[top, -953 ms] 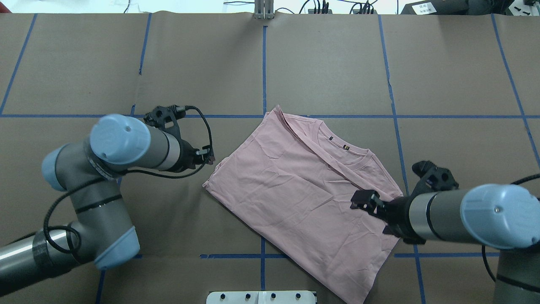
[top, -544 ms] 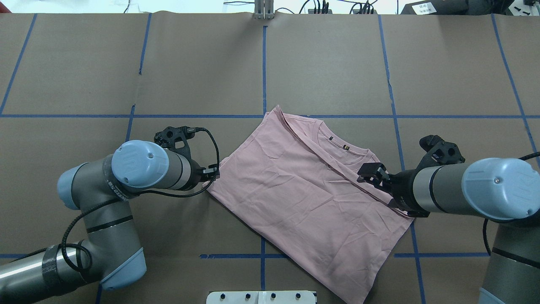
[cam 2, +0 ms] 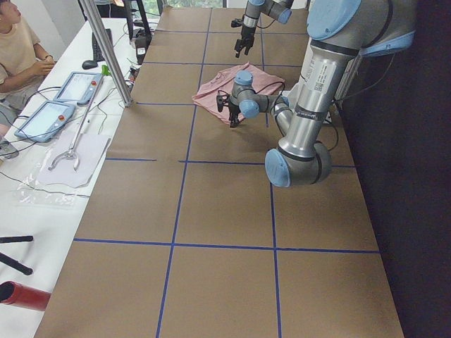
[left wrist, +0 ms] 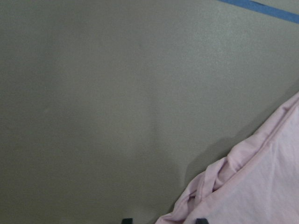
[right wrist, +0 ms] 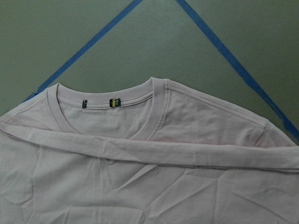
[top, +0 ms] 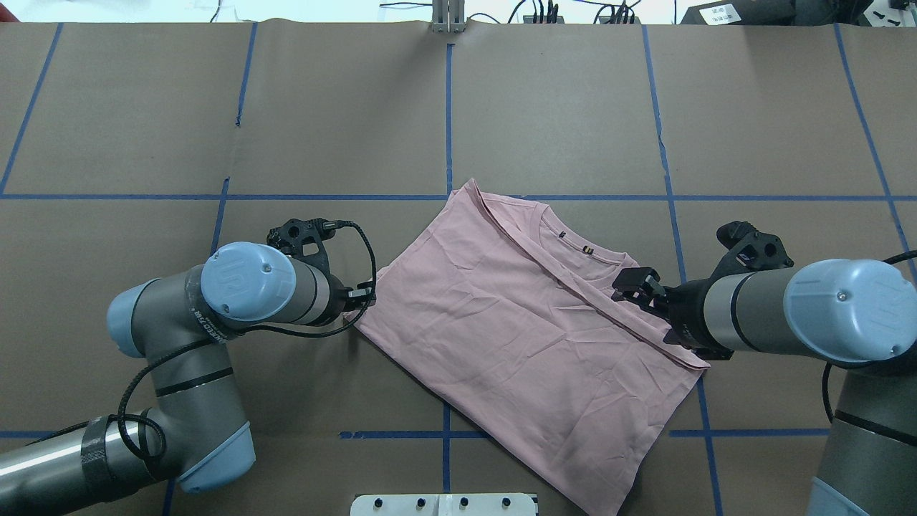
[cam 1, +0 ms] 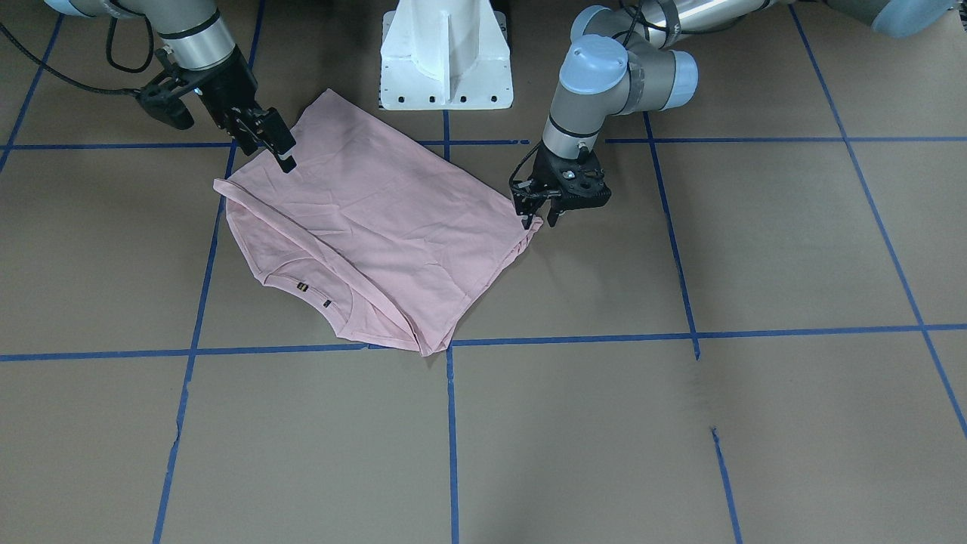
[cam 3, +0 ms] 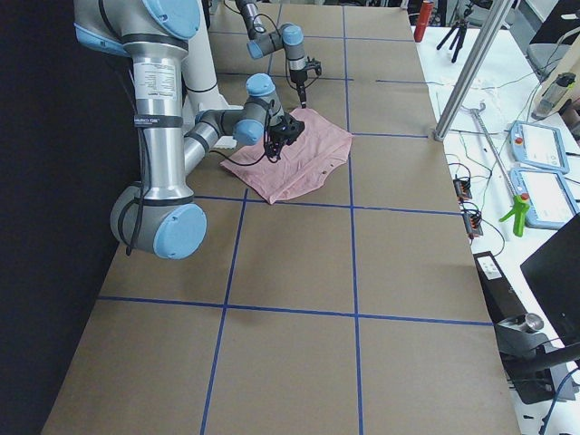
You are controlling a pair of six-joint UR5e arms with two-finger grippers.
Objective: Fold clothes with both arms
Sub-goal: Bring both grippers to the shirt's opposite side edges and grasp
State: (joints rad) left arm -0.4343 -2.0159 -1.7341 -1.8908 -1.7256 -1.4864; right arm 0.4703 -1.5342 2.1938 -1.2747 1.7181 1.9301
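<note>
The pale pink T-shirt lies folded and slanted on the brown table, plain side up, with its collar and two small neck labels toward the far right. My left gripper is low at the shirt's left corner. In the left wrist view its two fingertips stand apart, with bunched pink cloth between them. My right gripper hovers open over the shirt's right shoulder beside the collar, also seen as gripper. Its fingers do not show in the right wrist view.
The white pedestal base stands at the table's near edge behind the shirt. Blue tape lines grid the brown paper. A metal post stands at the far edge. A seated person and tablets are at the side table.
My left arm has swung in and down to the shirt's left corner. My right gripper has moved away from the robot along the shirt's right edge, up to the shoulder near the collar.
</note>
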